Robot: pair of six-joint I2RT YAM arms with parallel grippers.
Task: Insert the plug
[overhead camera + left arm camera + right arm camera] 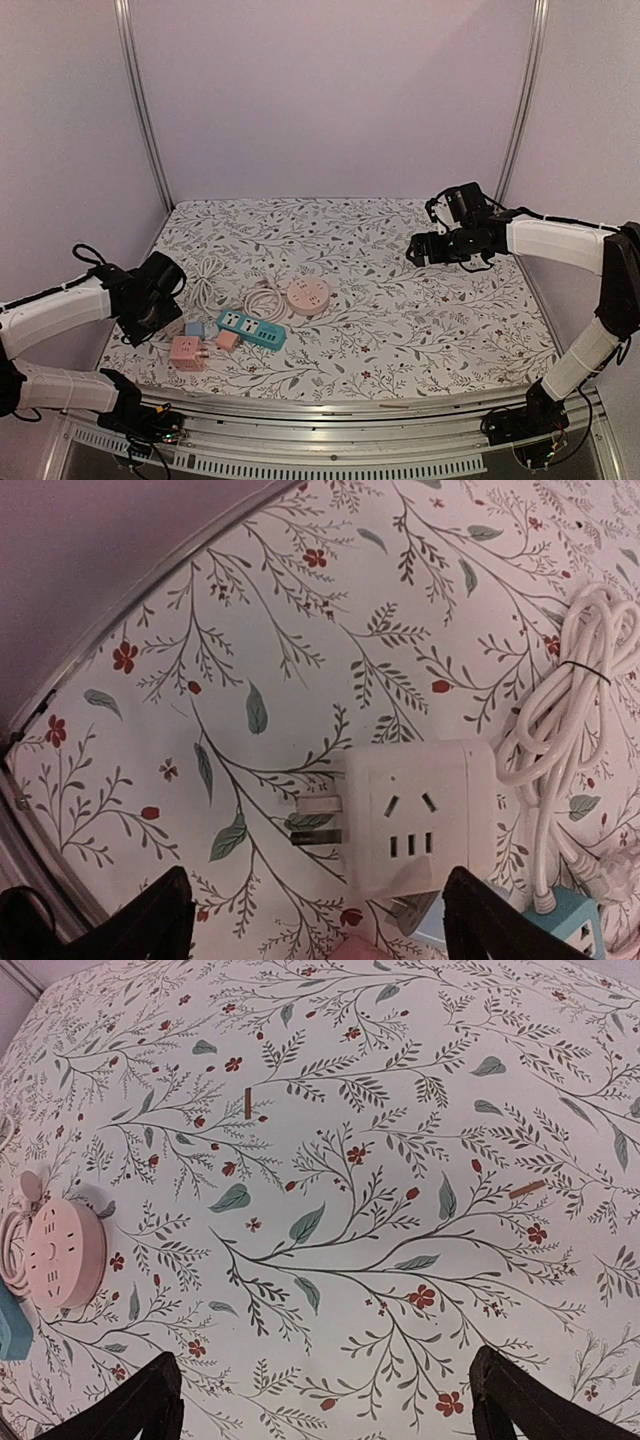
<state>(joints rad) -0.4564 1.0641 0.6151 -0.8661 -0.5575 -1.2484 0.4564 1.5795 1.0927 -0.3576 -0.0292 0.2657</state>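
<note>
In the left wrist view a white cube adapter [420,815] lies flat on the floral cloth, its plug blades [318,820] pointing left. My left gripper [320,930] hovers over it, open, with its fingers [150,920] on either side of the cube's near edge and not touching it. From above, the left gripper [150,303] hides part of this cube. Beside it lie a teal power strip [252,328], a round pink power strip [308,297], a pink cube [187,352], a small blue cube [194,328] and a small orange-pink cube [227,340]. My right gripper [432,248] hangs open over bare cloth [325,1400].
A bundled white cable [570,690] lies right of the white cube, also seen from above as the bundled cable [205,275]. The table's left rail [120,630] runs to the left of the cube. The round pink strip [60,1255] shows at the right wrist view's left edge.
</note>
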